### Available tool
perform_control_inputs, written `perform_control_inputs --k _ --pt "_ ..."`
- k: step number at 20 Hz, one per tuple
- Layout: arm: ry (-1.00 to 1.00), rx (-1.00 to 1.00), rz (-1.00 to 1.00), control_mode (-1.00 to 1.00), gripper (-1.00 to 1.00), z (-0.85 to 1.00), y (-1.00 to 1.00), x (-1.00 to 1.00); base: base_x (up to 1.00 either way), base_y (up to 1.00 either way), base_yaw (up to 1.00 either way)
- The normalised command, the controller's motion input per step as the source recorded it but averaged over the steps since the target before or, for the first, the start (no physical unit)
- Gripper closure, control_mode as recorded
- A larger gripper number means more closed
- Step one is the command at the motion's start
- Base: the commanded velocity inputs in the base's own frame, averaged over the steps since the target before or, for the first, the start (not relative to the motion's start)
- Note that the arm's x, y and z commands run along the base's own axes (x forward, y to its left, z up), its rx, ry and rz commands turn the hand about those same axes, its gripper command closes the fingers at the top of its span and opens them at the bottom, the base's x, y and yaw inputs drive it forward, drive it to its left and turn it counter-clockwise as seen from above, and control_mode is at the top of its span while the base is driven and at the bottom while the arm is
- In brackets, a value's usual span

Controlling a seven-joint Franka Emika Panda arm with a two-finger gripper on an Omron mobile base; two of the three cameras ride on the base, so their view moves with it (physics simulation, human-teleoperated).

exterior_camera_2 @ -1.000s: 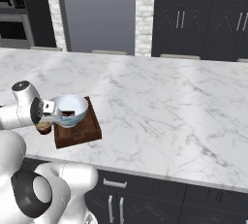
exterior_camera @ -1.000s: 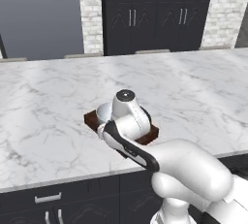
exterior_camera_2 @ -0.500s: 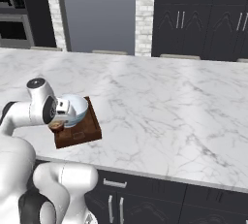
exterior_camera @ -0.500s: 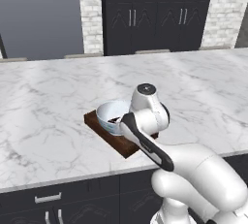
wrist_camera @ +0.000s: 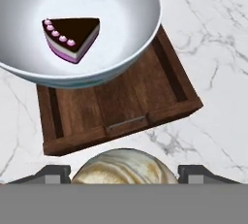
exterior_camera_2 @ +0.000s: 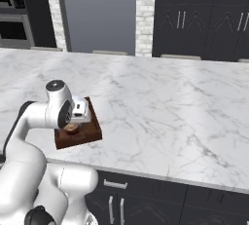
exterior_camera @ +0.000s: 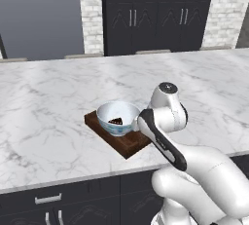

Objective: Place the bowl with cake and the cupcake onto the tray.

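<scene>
Left base view first: the tray (exterior_camera: 127, 143) sits on the marble counter (exterior_camera: 44, 117) near its front edge, and the bowl with cake (exterior_camera: 117, 117) rests on it, taking up most of the tray's far half. The little wedge shows inside the bowl. The arm's wrist hangs just beside the bowl at the tray's near end, hiding whatever is under it.

Right base view: the same tray (exterior_camera_2: 93, 130) pokes out from behind the arm, and a tan blob, the cupcake (exterior_camera_2: 71, 128), shows low under the hand, right over the tray's near part. Hard to tell here if it's touching wood or held just above.

Hand view is the useful one. The bowl (wrist_camera: 121, 48) fills the top and overhangs the tray's (wrist_camera: 145, 99) far rim. The cupcake (wrist_camera: 123, 166) sits at the bottom between the two dark fingertips (wrist_camera: 53, 173), so the gripper (wrist_camera: 123, 177) looks clamped on it, just outside the tray's handle end.

Handling guess: the cupcake is light and soft, with a crumbly top and a thin wrapper, so a gentle squeeze on the sides at wrapper height seems right, not the top. It probably squashes if pinched hard. The bowl looks stiff, smooth and slippery, heavier than the cupcake, best taken by the rim. The free spot for the cupcake is the bare strip of tray between bowl and handle, and it looks tight.
</scene>
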Motion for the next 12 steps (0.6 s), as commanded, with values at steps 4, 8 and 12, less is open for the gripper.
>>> perform_control_inputs --k 4,8,12 --pt "0.0 0.03 0.0 -1.0 1.0 0.04 -0.49 0.18 0.0 0.0 0.0" --pt "0.0 0.02 0.0 -1.0 1.0 0.21 -0.41 0.32 0.0 0.0 0.0" --pt "0.0 0.01 0.0 -1.0 1.0 0.17 -0.23 0.44 0.0 0.0 0.0"
